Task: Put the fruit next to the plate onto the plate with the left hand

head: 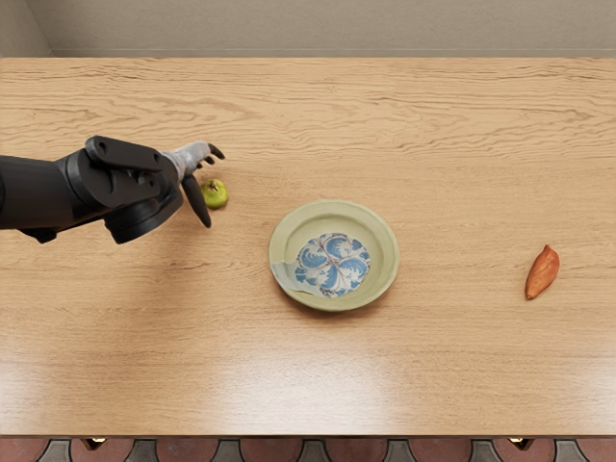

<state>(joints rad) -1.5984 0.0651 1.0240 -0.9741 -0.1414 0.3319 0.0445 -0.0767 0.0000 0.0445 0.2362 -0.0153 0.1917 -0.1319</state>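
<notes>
Pale wooden tabletop (433,125) fills the view. The left robot hand (178,181) comes in from the left edge with its fingers (200,152) spread wide and holding nothing. It is just beside a small green fruit (215,193). The fruit sits on the tabletop left of the plate (383,239), apart from it. An orange item (542,271) lies far right.

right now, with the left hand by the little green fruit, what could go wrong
1. The green fruit is small and round, and the left hand looks open beside it, not closed on it: a nudge could roll it across the table.
2. The plate has a raised rim; carried low, the fruit might clip it.
3. An orange item lies far right of the plate; going for that one instead would likely be a mistake.
</notes>
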